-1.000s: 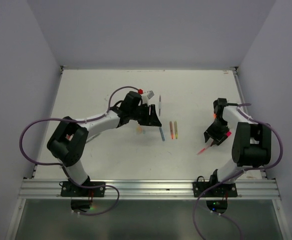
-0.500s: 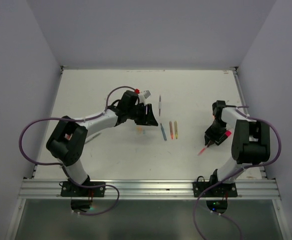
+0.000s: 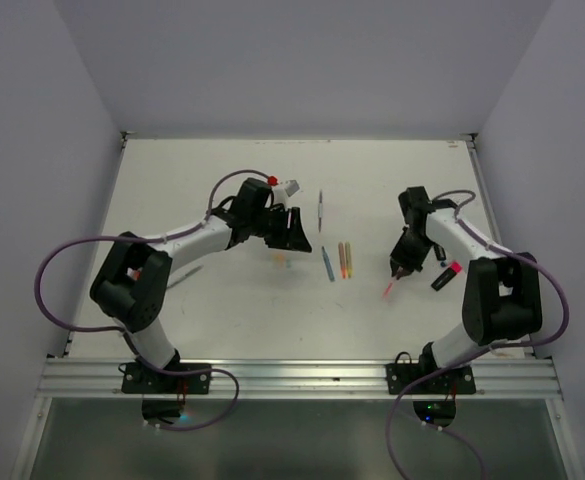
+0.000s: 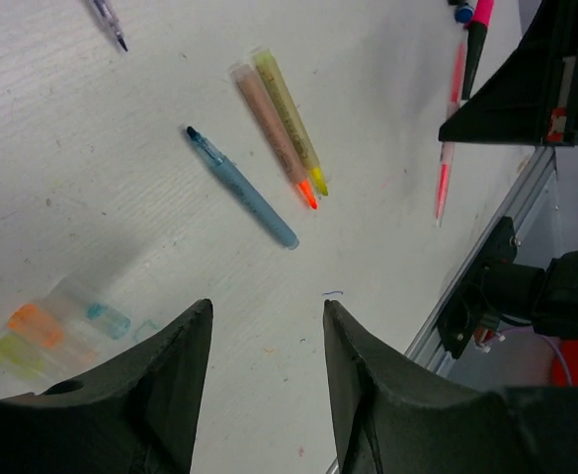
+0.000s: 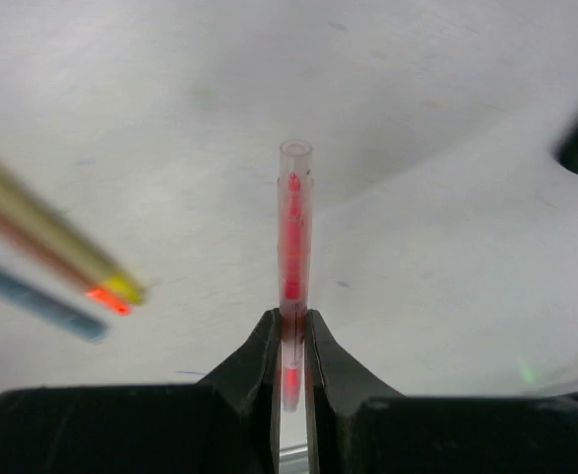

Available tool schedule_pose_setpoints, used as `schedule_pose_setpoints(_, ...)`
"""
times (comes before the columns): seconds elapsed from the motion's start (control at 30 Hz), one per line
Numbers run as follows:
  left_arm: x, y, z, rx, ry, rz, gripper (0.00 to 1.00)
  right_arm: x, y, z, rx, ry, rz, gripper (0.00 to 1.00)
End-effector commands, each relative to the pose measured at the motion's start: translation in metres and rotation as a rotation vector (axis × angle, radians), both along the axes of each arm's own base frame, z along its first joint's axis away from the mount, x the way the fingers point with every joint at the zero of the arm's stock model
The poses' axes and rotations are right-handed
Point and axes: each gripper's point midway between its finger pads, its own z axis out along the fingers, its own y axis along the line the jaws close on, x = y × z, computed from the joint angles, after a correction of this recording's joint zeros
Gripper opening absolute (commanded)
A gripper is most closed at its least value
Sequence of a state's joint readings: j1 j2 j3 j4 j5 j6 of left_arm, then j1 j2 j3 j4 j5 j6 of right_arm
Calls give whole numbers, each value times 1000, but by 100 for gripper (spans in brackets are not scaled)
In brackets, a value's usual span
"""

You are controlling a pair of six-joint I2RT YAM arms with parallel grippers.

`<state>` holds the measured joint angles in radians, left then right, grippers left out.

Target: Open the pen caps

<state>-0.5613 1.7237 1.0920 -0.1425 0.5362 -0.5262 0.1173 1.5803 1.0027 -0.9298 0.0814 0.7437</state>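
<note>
Right of centre in the overhead view, my right gripper (image 3: 399, 266) is pinched shut on the thin translucent pink pen (image 5: 293, 237). I hold it near one end, so most of it juts past my fingertips toward its clear tubular end (image 5: 295, 153); I cannot tell whether that end is the cap. The hold is narrow on a round, slick plastic barrel, so I judge any pull off the pen's axis could make it swivel or slide out. My left gripper (image 4: 267, 314) hangs open and empty mid-frame, well apart from the pink pen. To reach it I would pass over the blue thin pen (image 4: 241, 188), the pale-orange thin pen (image 4: 269, 133) and the yellow thin pen (image 4: 289, 118) lying on the white table (image 3: 222, 180). A low pass could scatter them, or the small loose orange cap (image 4: 30, 321) and small loose blue cap (image 4: 108, 318) under my fingers. The stubby pink cap (image 3: 455, 267) sits on the black highlighter body (image 3: 441, 280) just right of my right gripper, close enough for a careless wrist turn to knock it.
</note>
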Motion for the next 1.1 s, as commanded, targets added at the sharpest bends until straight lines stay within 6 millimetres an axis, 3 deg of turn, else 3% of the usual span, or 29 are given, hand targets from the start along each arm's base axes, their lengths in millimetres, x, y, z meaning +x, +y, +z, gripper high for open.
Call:
schedule_pose_setpoints(0.0, 1, -9, 48, -122, -123, -112, 52, 46, 55, 58, 141, -227, 119, 0)
schedule_pose_setpoints(0.1, -6, -14, 67, -256, -138, -169, 53, 73, 110, 84, 345, -362, 236, 0)
schedule_pose_setpoints(0.2, -15, -19, 74, -346, -100, -218, 53, 89, 149, 104, 471, -467, 312, 0)
schedule_pose_setpoints(0.3, -18, -22, 76, -384, -72, -220, 54, 98, 172, 118, 566, -522, 320, 0)
schedule_pose_setpoints(0.53, -17, -24, 68, -373, -42, -219, 54, 111, 196, 139, 652, -581, 351, 0)
schedule_pose_setpoints(0.93, -22, -36, 50, -343, 23, -235, 49, 118, 212, 150, 727, -605, 355, 0)
schedule_pose_setpoints(0.97, -22, -36, 51, -348, 23, -240, 48, 118, 214, 151, 739, -608, 362, 0)
schedule_pose_setpoints(1.07, -23, -38, 52, -371, 29, -261, 29, 118, 217, 152, 754, -611, 377, 0)
